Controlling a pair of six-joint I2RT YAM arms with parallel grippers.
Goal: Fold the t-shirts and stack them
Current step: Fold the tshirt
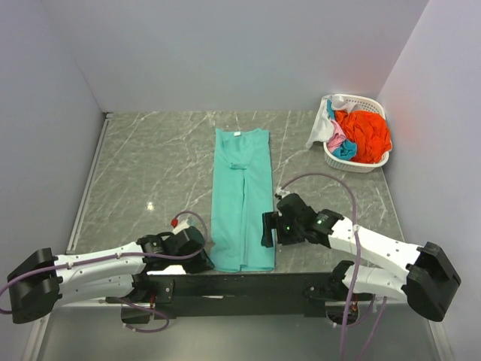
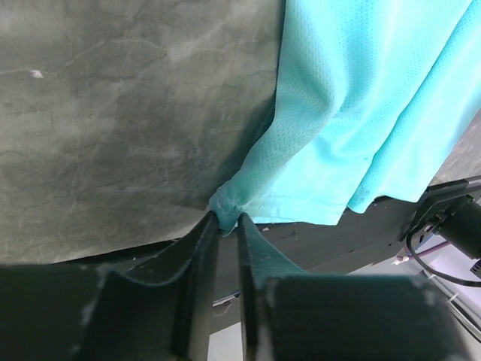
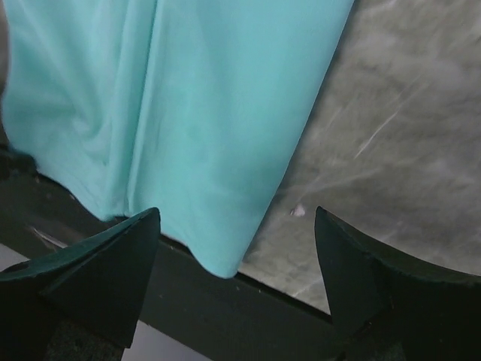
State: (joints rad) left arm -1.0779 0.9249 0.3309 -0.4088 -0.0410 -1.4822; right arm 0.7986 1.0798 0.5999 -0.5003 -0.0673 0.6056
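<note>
In the middle of the grey marbled table (image 1: 150,165), the teal-green t-shirt (image 1: 242,199) is lying flat as a long narrow strip, its sides folded in, its collar pointing toward the far wall and its hem reaching the near edge, where it is touching the black rail (image 1: 248,284) that carries the arm bases. The left gripper (image 1: 204,259) is sitting low at the near left corner of that hem, and in the left wrist view its two fingers (image 2: 197,248) are standing almost together with a small bunch of the teal cloth pinched between their tips (the rest of the corner is fanning out just beyond them). The right gripper (image 1: 268,229) is hanging just beside the shirt's right edge, a little short of the near right corner; in the right wrist view its fingers (image 3: 131,241) are standing wide apart with nothing between them, the corner of the cloth showing below the gap. Whether they are touching the table cannot be told. In the far right corner, well apart from both arms, the white latticed basket (image 1: 353,164) is holding a loose heap: an orange-red t-shirt (image 1: 364,134) on top, with pink (image 1: 337,137), white (image 1: 322,124) and blue (image 1: 346,150) cloth bunched along its left side, the white piece spilling over the rim.
</note>
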